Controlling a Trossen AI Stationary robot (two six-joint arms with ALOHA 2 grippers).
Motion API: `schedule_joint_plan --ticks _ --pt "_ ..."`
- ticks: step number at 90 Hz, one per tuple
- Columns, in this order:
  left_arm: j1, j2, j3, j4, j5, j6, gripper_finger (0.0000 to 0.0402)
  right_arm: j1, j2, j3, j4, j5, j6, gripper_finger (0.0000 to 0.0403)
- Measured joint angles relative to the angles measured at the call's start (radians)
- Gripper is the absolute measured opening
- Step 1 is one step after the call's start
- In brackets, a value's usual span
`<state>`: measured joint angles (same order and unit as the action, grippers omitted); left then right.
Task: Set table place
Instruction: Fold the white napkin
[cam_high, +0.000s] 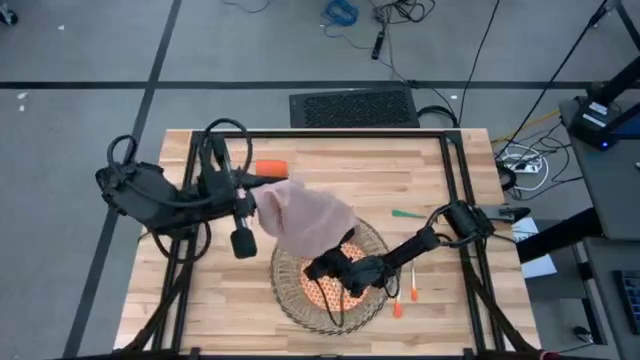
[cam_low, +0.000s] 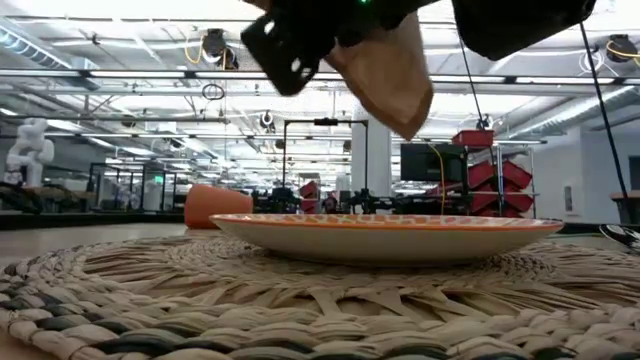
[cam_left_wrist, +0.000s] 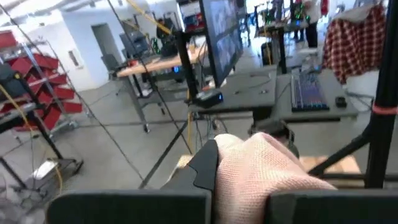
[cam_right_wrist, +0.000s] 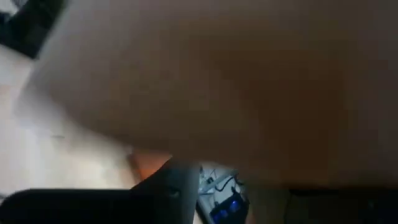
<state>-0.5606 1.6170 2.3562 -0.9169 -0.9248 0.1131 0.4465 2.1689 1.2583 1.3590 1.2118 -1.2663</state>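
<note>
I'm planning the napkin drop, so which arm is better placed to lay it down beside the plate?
Left, probably. The left gripper already holds the napkin lifted over the placemat. The right gripper sits high over the plate, beside the cloth.

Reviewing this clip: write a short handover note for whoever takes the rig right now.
Left gripper: shut on the napkin, held in the air over the plate.
Right gripper: high over the plate; grip unclear.
Done: plate sits on the wicker placemat.
Left: orange cup lies at the table's far side; green-handled cutlery and orange-handled cutlery lie right of the placemat. Napkin not yet laid down.
</note>
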Motion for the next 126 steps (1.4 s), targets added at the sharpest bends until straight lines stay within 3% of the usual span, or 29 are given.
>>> schedule_joint_plan --ticks 22,47,56,85,105,126 --pt "0.003 0.016 -0.011 -0.19 -0.035 -0.15 0.0 0.056 -0.005 0.0 0.203 -0.089 -0.198 0.0064" --pt "0.019 0.097 -0.013 -0.5 -0.027 -0.346 0.0 0.118 -0.034 0.012 0.203 -0.104 -0.21 0.0052" --pt "0.019 0.123 -0.014 -0.558 -0.037 -0.393 0.0 0.151 -0.066 0.012 0.203 -0.081 -0.147 0.0052" --pt "0.026 0.158 -0.052 -0.566 -0.044 -0.433 0.0 0.251 -0.221 0.012 0.044 0.106 0.108 0.0052" --pt "0.078 0.159 -0.243 -0.531 -0.043 -0.527 0.0 0.252 -0.334 0.006 -0.208 0.264 0.287 0.0052" --pt "0.158 0.16 -0.532 -0.286 -0.038 -0.494 0.0 0.187 -0.398 0.005 -0.389 0.344 0.4 0.0052"
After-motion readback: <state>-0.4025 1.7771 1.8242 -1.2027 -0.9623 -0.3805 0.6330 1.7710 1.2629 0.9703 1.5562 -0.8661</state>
